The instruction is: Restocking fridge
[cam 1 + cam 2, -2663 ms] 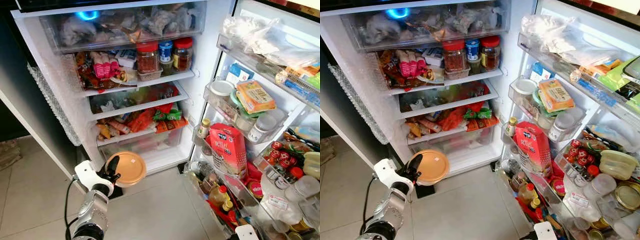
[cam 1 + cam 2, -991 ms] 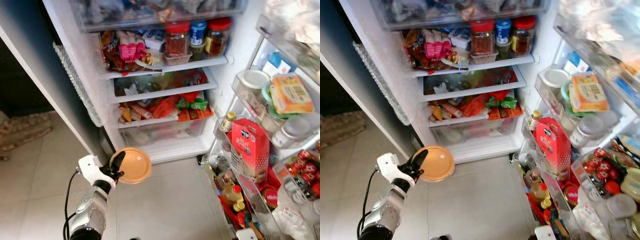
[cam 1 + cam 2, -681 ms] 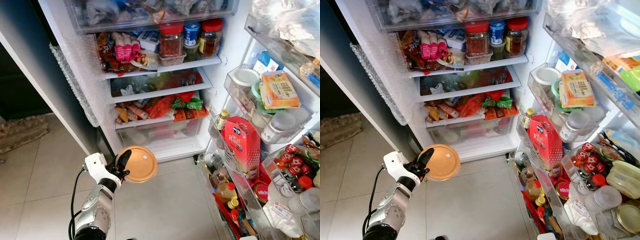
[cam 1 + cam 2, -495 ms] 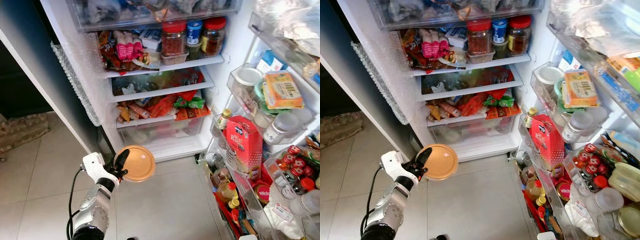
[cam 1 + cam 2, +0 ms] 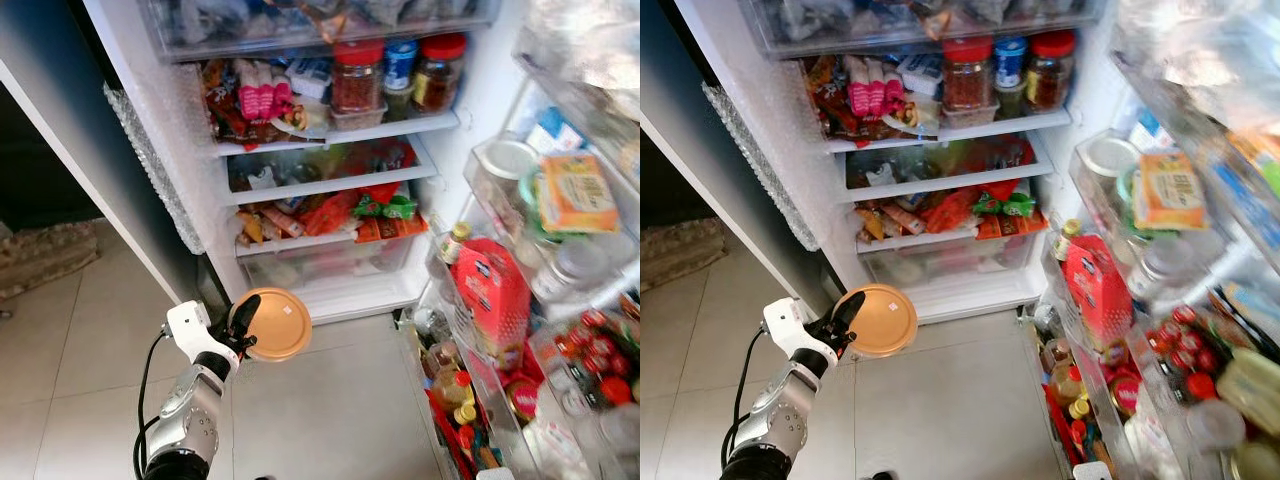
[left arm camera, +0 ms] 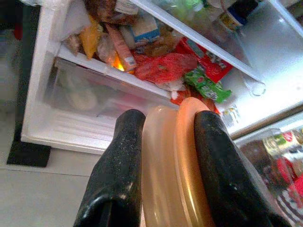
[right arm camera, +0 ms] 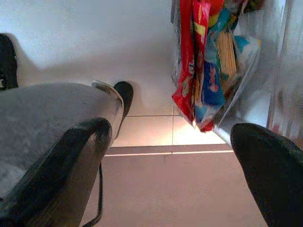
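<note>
Container with the orange lid (image 5: 277,324) sits clamped between my left gripper's (image 6: 163,142) two fingers, low over the tiled floor (image 5: 330,410). My right gripper (image 7: 173,156) hangs with fingers apart. Beyond stands the open fridge (image 5: 330,180), shelves crowded.

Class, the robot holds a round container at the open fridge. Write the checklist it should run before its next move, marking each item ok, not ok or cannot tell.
1. Left gripper shut on the container: ok.
2. Fridge door open: ok.
3. Container level: not ok, it is held on edge.
4. Free space on the middle shelf: not ok, packed with packets.
5. Free space in the bottom drawer: cannot tell.
6. Right gripper free: ok, open, hanging above the floor.
</note>
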`<state>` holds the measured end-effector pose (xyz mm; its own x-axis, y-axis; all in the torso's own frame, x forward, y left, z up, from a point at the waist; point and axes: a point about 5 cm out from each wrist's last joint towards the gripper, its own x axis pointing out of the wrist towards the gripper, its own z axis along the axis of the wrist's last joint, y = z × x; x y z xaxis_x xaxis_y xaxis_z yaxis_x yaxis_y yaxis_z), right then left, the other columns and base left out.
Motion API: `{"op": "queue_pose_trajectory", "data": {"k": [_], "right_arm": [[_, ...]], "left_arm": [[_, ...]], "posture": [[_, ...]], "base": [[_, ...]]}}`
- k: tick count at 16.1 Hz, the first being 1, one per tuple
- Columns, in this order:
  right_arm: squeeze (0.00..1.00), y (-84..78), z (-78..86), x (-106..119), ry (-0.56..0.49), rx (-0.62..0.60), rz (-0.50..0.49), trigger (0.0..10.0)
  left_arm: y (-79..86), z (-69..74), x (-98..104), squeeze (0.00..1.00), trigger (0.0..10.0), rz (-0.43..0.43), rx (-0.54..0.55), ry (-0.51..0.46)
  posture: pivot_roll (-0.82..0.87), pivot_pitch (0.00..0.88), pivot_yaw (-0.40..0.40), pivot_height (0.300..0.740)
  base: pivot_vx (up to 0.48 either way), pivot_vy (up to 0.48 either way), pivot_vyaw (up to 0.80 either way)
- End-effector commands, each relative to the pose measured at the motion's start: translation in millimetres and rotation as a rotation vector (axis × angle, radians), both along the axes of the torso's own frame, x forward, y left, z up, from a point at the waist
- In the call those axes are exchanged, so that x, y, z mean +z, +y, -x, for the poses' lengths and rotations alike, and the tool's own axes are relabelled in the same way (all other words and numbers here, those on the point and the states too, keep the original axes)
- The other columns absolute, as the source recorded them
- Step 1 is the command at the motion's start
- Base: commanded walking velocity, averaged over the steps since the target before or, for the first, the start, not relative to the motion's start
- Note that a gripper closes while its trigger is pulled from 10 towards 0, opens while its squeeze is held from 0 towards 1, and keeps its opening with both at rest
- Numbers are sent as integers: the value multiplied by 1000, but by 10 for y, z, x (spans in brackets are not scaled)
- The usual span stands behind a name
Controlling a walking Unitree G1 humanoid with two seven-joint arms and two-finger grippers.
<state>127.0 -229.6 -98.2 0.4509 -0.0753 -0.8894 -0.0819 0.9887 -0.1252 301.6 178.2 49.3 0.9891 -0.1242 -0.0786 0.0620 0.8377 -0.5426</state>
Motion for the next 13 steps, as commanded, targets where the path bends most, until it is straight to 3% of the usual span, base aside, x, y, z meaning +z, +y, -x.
{"op": "queue_pose_trajectory", "data": {"k": [1,3,13], "right_arm": [[0,8,69,-23,17,-5,-8,10000],[0,6,67,-21,17,5,-10,10000],[0,11,63,-21,10,-14,-23,10000]], "left_arm": [[-6,5,0,0,10000,2,2,5],[-17,5,2,0,10000,0,0,3],[-45,-6,12,0,10000,-3,-15,-1]], "posture": [[-94,172,3,740],[-94,171,1,740],[-96,168,3,740]], "base": [[315,0,0],[317,0,669],[319,0,0]]}}
